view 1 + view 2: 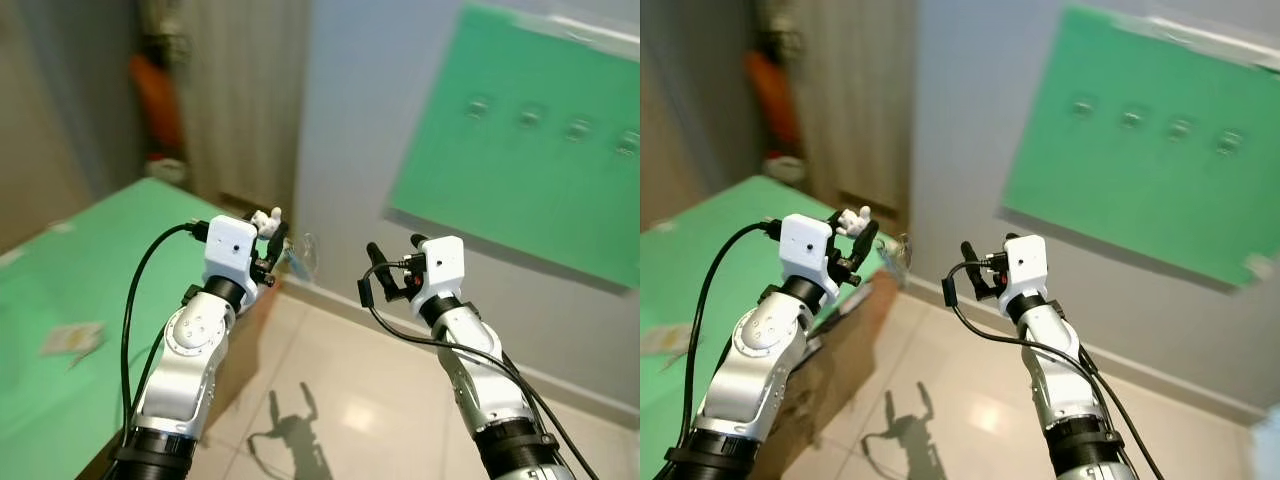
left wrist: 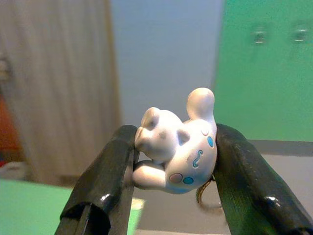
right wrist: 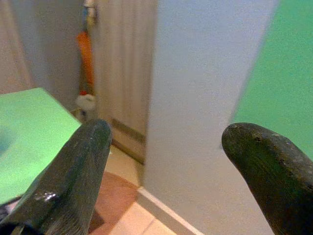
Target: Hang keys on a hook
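One white plastic figurine keychain [image 2: 177, 152] pinched in the left gripper [image 1: 268, 238] jaws, unhung; right gripper [image 1: 392, 262] jaws spread, empty; far green hook board [image 1: 530, 190] not yet reached.

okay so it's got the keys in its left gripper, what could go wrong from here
The left gripper pinches only the rounded white charm, which could slip out. The key ring dangles below the fingers, partly hidden, so threading it onto a hook may miss. The hooks sit high on the green board, so reach may be short.
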Controlling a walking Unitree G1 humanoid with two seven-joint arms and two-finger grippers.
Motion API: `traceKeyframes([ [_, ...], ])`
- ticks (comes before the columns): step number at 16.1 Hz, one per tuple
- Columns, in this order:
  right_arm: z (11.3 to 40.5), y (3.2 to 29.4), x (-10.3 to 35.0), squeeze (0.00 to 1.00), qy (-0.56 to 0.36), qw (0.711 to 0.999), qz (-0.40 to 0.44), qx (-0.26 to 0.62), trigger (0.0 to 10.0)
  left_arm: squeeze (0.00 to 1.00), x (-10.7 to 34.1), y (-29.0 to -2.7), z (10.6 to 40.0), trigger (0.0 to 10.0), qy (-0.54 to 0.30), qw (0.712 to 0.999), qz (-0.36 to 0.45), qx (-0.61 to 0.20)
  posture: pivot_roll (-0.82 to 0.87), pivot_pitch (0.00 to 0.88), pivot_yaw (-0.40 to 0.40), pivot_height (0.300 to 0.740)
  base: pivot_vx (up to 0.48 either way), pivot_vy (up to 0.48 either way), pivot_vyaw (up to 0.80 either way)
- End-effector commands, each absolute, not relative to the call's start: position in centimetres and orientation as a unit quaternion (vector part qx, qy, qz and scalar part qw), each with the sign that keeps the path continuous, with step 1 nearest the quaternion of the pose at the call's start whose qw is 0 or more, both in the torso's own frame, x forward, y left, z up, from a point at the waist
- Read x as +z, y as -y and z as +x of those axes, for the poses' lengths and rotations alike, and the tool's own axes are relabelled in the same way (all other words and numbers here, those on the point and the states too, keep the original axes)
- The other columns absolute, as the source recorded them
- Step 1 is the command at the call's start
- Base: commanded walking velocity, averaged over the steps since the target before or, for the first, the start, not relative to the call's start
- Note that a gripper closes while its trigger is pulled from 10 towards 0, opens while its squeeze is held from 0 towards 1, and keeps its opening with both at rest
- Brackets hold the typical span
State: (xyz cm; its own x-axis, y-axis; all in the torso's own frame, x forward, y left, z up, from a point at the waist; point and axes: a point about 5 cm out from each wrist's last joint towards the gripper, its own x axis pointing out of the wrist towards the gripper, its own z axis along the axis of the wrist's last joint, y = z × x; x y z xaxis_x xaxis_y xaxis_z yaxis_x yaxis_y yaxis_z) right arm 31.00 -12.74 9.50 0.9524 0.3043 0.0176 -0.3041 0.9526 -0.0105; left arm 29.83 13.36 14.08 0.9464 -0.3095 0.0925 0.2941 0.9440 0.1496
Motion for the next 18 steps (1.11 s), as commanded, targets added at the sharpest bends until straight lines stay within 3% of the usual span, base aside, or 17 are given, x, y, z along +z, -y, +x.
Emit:
traceKeyframes([
  [1, 31.11, 12.95, 9.66, 0.0, 0.012, 0.989, -0.004, 0.149, 10.0, 0.0, 14.31, -13.16, 29.96, 0.0, 0.061, 0.983, 0.073, -0.159, 0.05, 0.0, -0.068, 0.74, 0.0, 0.0, -0.66],
  [13, 31.1, 13.31, 9.39, 0.0, 0.003, 0.991, -0.006, 0.136, 10.0, 0.0, 14.14, -13.74, 30.21, 0.0, 0.049, 0.985, 0.064, -0.149, 0.04, 0.0, -0.058, 0.74, 0.0, 0.0, -0.67],
  [18, 31.05, 13.31, 9.62, 0.0, 0.014, 0.991, -0.009, 0.135, 10.0, 0.0, 14.34, -13.35, 30.24, 0.0, 0.056, 0.983, 0.077, -0.156, 0.04, 0.0, -0.057, 0.74, 0.226, -0.369, 0.0],
])
